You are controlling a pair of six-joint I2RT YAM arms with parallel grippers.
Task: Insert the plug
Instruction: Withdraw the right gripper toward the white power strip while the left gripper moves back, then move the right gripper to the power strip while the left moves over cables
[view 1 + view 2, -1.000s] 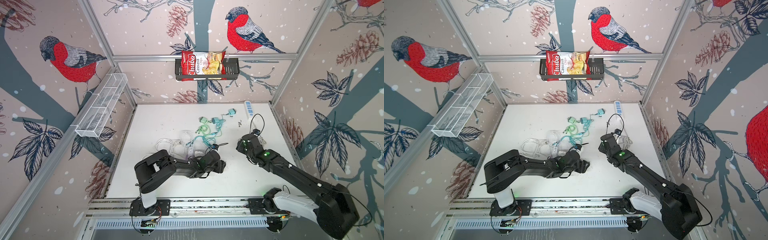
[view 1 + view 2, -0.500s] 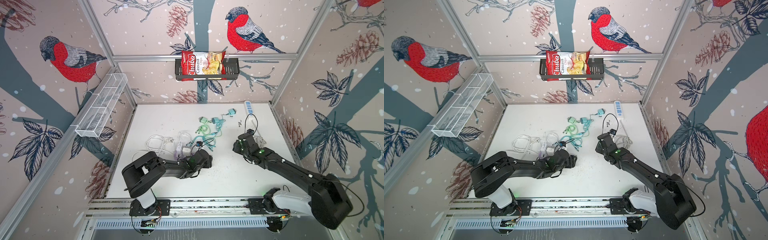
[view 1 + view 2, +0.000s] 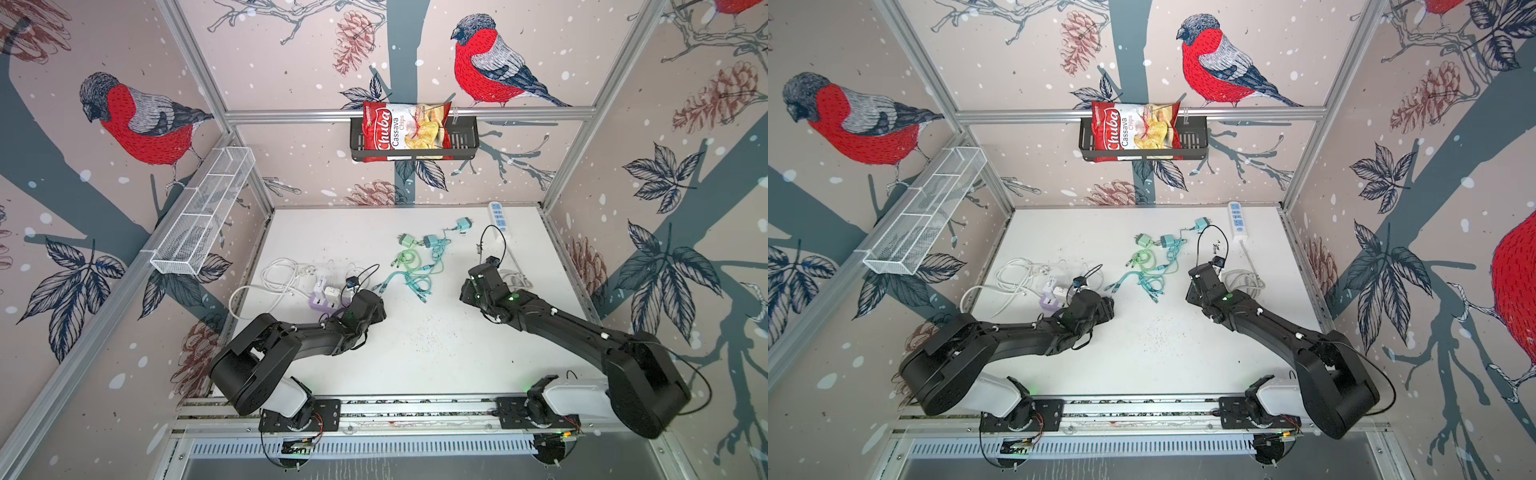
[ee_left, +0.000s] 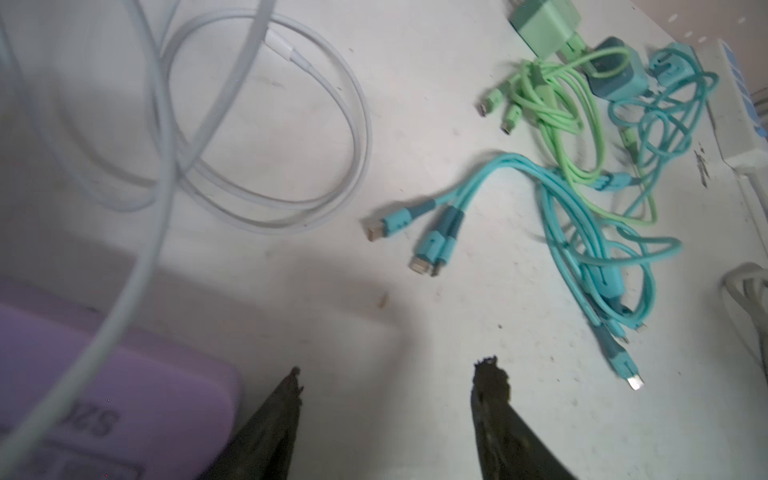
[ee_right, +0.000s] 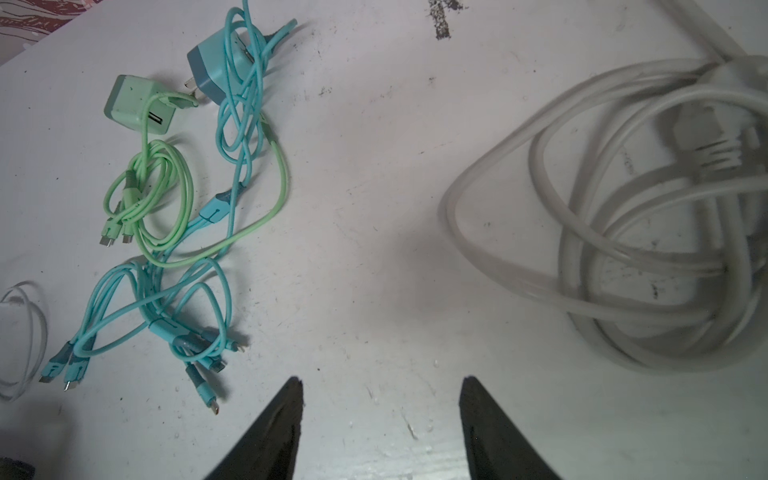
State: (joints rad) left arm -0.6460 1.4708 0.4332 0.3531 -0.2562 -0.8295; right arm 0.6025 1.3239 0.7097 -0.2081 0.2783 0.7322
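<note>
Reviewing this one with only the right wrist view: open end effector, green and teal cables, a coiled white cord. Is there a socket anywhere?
Observer: Yes, a white power strip lies at the table's far right corner in both top views.
Operator: Anything plugged in?
Observer: A purple adapter block on the table's left side has two white chargers standing on it.
Operator: And the left end effector?
Observer: The left end effector is open and empty beside that block.
</note>
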